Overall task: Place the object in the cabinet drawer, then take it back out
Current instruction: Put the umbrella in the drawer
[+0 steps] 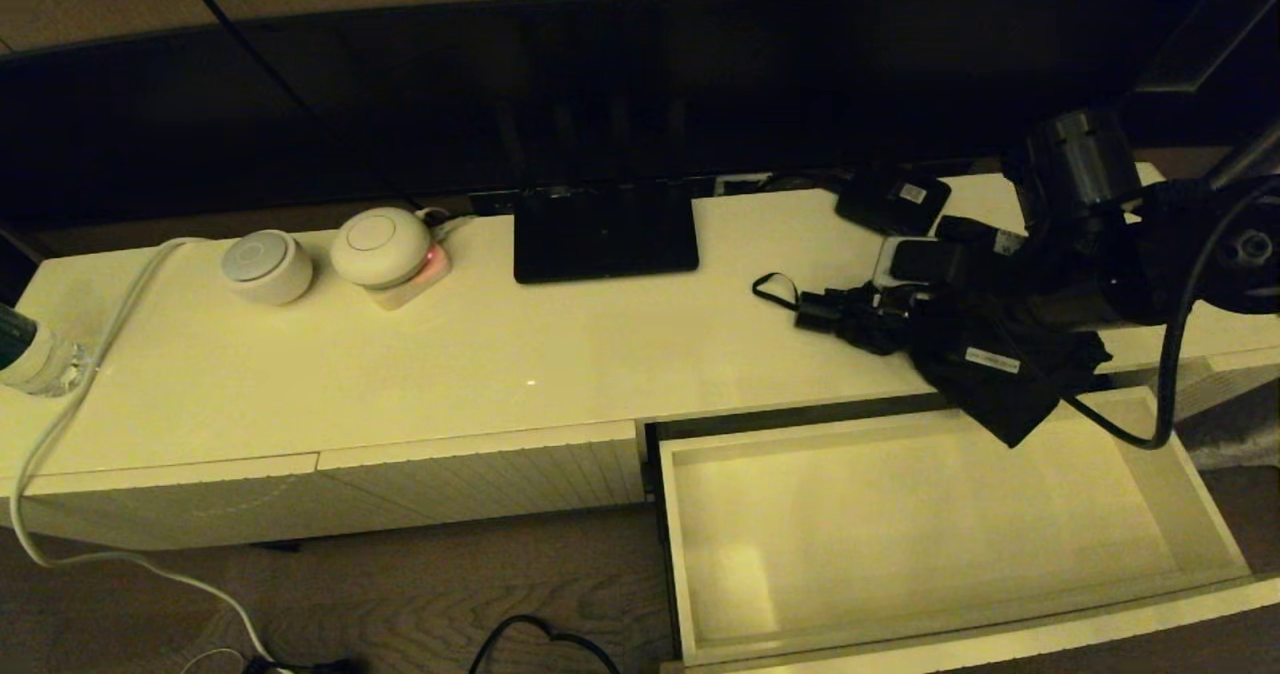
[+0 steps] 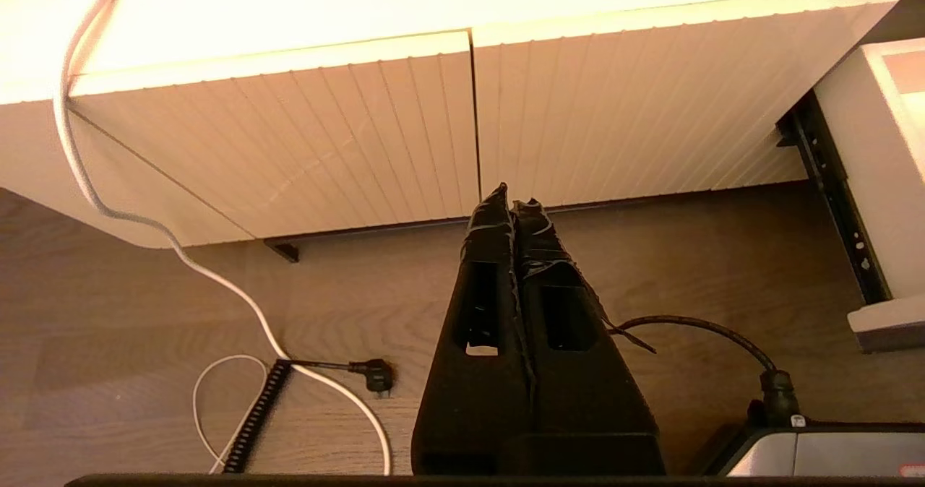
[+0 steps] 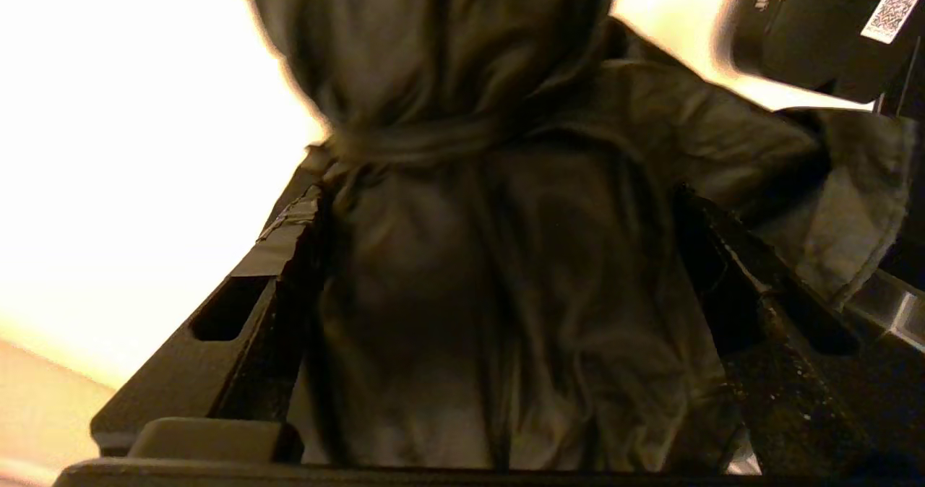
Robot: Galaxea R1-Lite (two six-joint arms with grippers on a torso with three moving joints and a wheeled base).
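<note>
**Black umbrella gripped at the cabinet's front edge**

Black fabric of the umbrella [image 1: 985, 359] lies at the cabinet top's [image 1: 480, 354] front right edge, drooping over the open drawer [image 1: 1205, 514]. The right gripper [image 3: 498, 285] is clenched around its bundled cloth. The left gripper [image 2: 514, 209], pressed closed on nothing, hangs below the ribbed fronts [image 2: 361, 133].

Long, low cream cabinet [image 1: 420, 374] with a glossy top and ribbed fronts [image 2: 303, 140] — set against a dark wall panel [image 1: 300, 104]. Warm yellowish light, pooling brightest on the cabinet top. Below, wood-grain floor [image 2: 144, 328] crossed by a white cable [image 2: 217, 277] and a black plug [image 2: 376, 375].
</note>
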